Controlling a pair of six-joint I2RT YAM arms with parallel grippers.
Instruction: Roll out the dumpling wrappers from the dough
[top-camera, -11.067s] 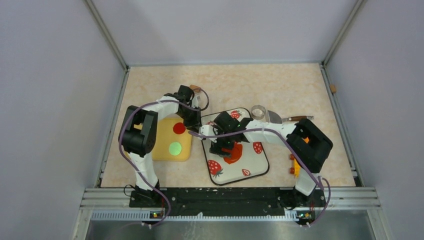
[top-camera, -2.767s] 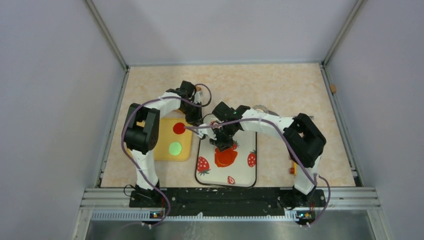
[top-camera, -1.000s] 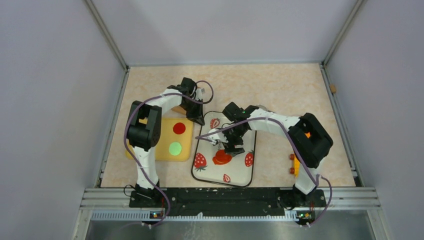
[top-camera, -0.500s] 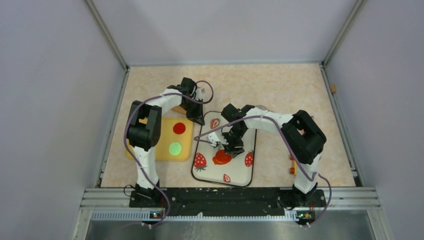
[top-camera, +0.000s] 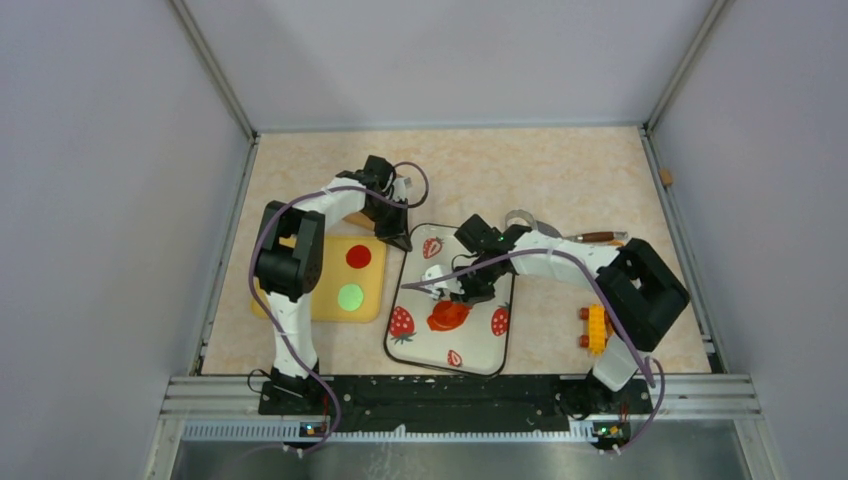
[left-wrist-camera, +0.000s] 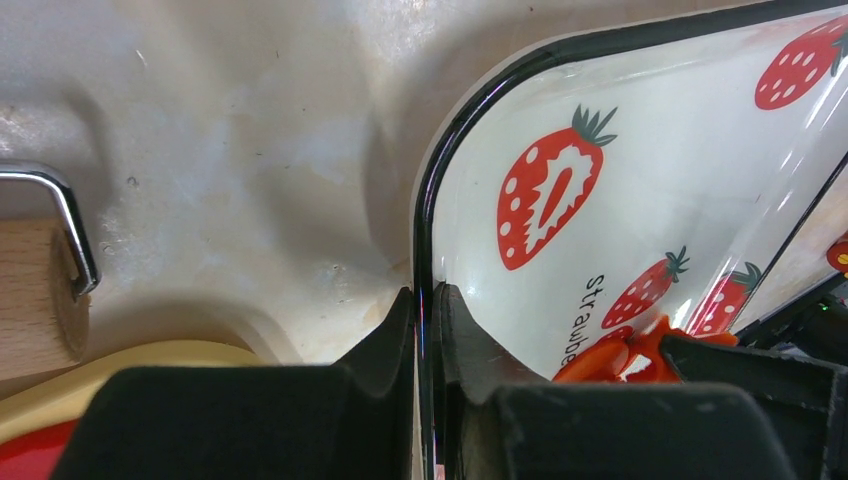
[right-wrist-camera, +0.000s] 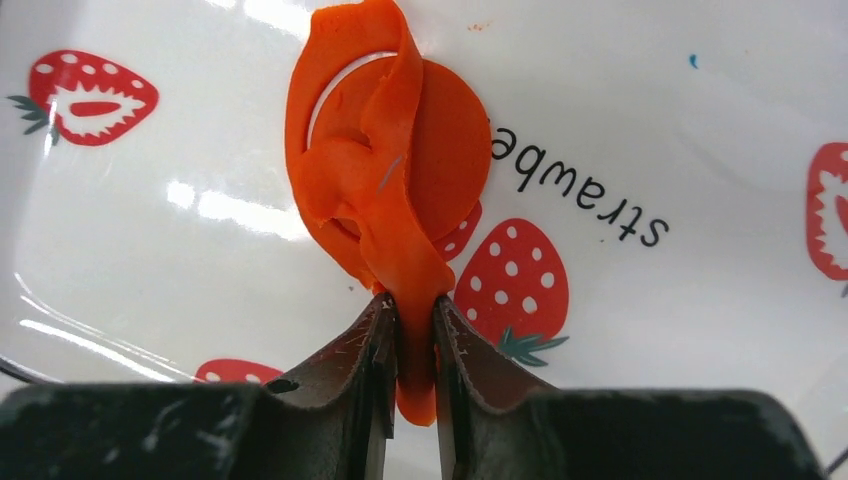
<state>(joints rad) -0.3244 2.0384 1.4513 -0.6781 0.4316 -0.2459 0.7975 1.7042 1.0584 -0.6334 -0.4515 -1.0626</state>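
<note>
The strawberry-print tray (top-camera: 470, 345) holds the orange-red dough (top-camera: 448, 315). In the right wrist view a ragged strip of dough (right-wrist-camera: 385, 180) curls up off a flat round dumpling wrapper (right-wrist-camera: 455, 140) lying on the tray (right-wrist-camera: 680, 120). My right gripper (right-wrist-camera: 410, 305) is shut on the strip's lower end; from above it (top-camera: 470, 290) sits over the tray's middle. My left gripper (left-wrist-camera: 425, 305) is shut on the tray's black rim (left-wrist-camera: 420, 230), at its far left corner (top-camera: 397, 238). A red wrapper (top-camera: 358, 256) and a green one (top-camera: 350, 296) lie on the yellow board (top-camera: 325, 305).
A wooden rolling pin end (left-wrist-camera: 35, 290) with a metal bracket lies left of the tray, behind the board (left-wrist-camera: 150, 355). A metal ring cutter (top-camera: 518, 220) and a wooden-handled tool (top-camera: 595, 237) lie beyond the tray. A yellow block (top-camera: 596, 328) sits at the right. Walls enclose the table.
My right gripper has closed on the dough strip, and the right arm's elbow has swung out to the right. The left gripper has shut on the tray's rim, and the tray has shifted left and turned straighter.
</note>
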